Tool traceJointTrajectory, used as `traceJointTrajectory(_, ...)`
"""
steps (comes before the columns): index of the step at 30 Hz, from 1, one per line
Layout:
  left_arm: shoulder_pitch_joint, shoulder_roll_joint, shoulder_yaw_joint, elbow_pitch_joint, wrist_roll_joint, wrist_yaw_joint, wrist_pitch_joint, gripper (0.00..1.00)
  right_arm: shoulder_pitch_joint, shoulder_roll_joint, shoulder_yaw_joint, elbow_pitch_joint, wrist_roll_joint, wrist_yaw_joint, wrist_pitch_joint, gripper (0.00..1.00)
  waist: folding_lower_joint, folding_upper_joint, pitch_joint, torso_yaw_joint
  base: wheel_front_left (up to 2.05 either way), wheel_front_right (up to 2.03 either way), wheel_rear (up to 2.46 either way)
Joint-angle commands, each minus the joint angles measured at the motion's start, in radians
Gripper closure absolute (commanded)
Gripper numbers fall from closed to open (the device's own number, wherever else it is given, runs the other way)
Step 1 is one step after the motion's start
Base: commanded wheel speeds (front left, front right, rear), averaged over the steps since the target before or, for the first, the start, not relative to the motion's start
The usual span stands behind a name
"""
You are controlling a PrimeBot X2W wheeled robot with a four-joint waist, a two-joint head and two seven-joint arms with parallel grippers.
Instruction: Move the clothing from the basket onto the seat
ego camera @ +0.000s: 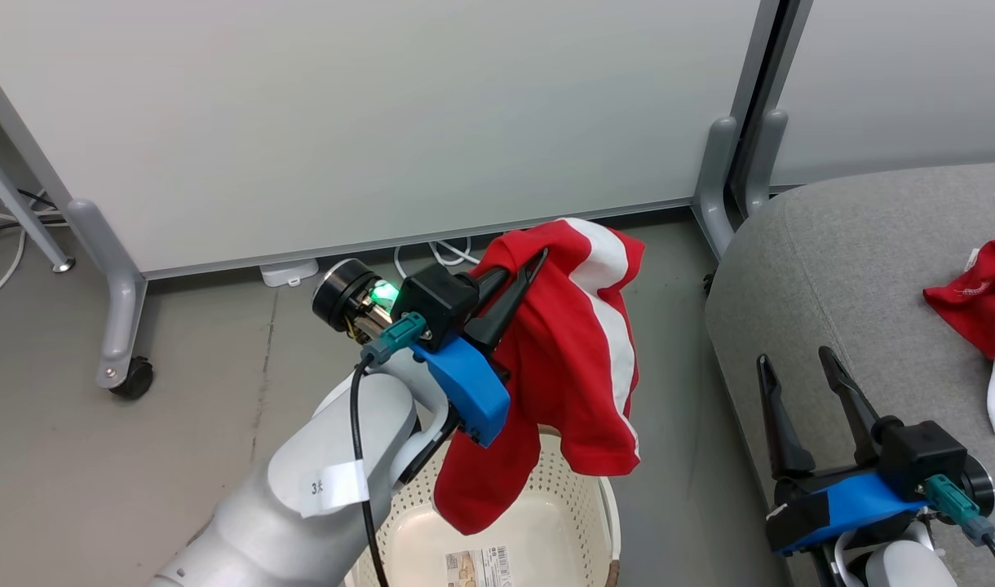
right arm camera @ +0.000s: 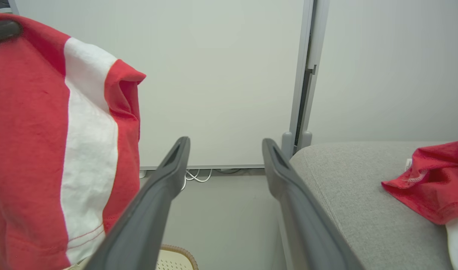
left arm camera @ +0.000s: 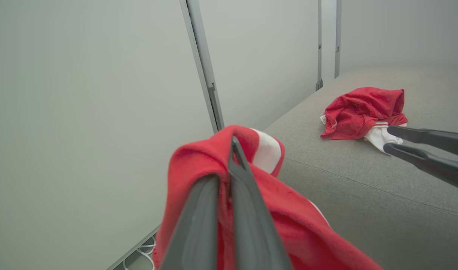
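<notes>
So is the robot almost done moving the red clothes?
Over halfway. One red garment already lies on the seat. The left gripper is shut on the striped garment, hanging above the basket. It must yet be carried over and dropped on the seat. The right gripper is open and empty.

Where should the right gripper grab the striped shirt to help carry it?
Probably the hanging lower corner of the shirt, coming from the robot's right: it drapes free from the shut left gripper, and that loose edge faces the open right gripper.
</notes>
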Motion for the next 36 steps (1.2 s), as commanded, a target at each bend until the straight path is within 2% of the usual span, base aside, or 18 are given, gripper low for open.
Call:
traceJointTrajectory(1, -0.007, 0.001, -0.004, -0.004, -0.005, -0.001, -0.005, 1.0, 0.016, 0.005, 0.001, -0.002, -0.004, 0.0, -0.004, 0.0, 0.0001, -0.0001, -0.003, 0.002, 0.0, 0.0, 0.0)
traceJointTrajectory(12, -0.013, 0.001, -0.008, -0.005, -0.002, -0.001, -0.005, 1.0, -0.016, 0.001, 0.063, -0.017, -0.006, 0.0, -0.004, 0.0, 0.0001, -0.0001, 0.0, 0.008, 0.0, 0.0, 0.0)
traceJointTrajectory(28, -0.033, -0.01, -0.014, -0.005, 0.01, -0.001, -0.005, 1.0, -0.158, 0.0, 0.365, 0.013, 0.019, 0.0, -0.004, 0.0, 0.0001, -0.0001, 0.027, 0.019, 0.0, 0.0, 0.0)
traceJointTrajectory(36, -0.048, -0.026, -0.028, -0.008, 0.01, -0.001, -0.005, 1.0, -0.266, 0.006, 0.431, 0.104, 0.013, 0.0, -0.004, 0.0, 0.0001, -0.0001, 0.04, 0.036, 0.0, 0.0, 0.0)
